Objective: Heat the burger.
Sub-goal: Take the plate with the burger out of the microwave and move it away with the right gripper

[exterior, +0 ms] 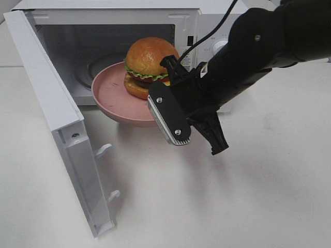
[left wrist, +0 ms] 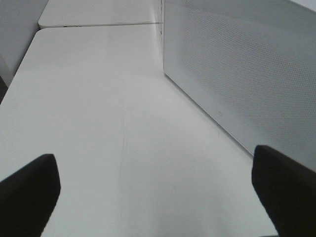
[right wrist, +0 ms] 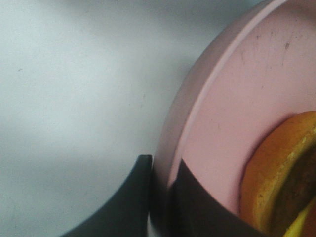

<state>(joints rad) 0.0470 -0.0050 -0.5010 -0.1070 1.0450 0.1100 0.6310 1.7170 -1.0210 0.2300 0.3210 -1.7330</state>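
The burger [exterior: 150,61], with brown bun, green lettuce and dark patty, sits on a round pink plate [exterior: 111,95]. My right gripper [right wrist: 160,197] is shut on the plate's rim, one finger above and one below, and holds it tilted at the mouth of the open microwave [exterior: 98,51]. The right wrist view shows the plate [right wrist: 232,98] and the burger's edge [right wrist: 276,173]. In the exterior high view my right wrist hides the grip. My left gripper [left wrist: 155,170] is open and empty above the bare table, beside the microwave's outer wall [left wrist: 237,74]. It does not show in the exterior high view.
The microwave door [exterior: 51,113] stands swung open to the left, its latch hooks [exterior: 103,150] pointing to the right. A glass turntable [exterior: 101,70] lies inside the cavity. The control panel with a knob [exterior: 220,46] is behind my right arm. The white table [exterior: 248,196] spreads in front.
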